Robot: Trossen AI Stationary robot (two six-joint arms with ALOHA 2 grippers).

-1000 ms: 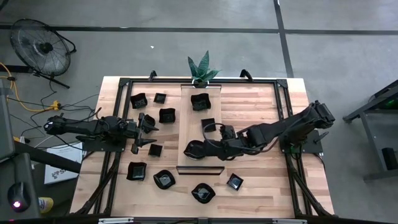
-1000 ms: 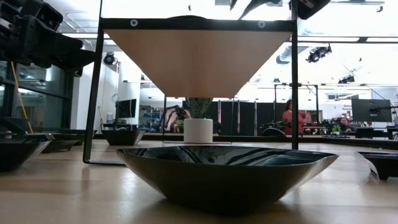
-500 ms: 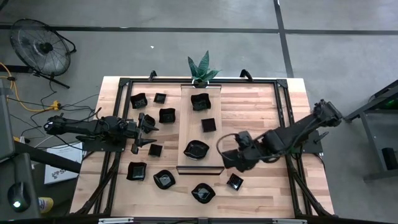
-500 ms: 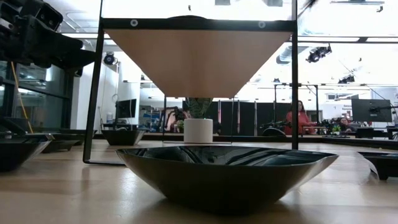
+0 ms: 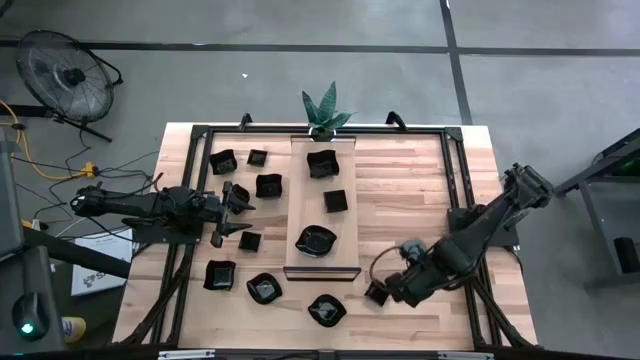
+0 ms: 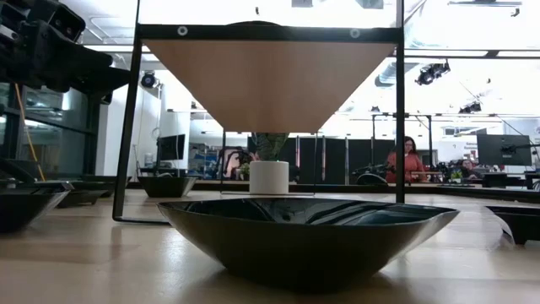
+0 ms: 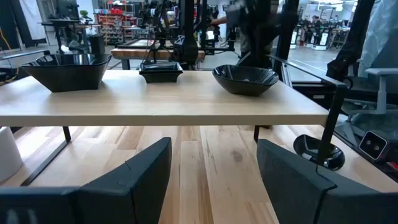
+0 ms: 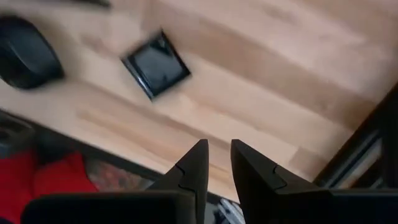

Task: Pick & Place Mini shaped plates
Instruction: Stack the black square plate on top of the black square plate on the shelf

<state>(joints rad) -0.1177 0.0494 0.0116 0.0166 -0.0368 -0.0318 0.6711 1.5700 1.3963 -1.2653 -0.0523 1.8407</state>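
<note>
The right arm's fingers (image 5: 385, 292) are hanging nearly closed and holding nothing, just beside a small square plate (image 5: 376, 293) near the tabletop's (image 5: 420, 190) front edge, while the left fingers (image 5: 228, 213) are waiting about half open
</note>
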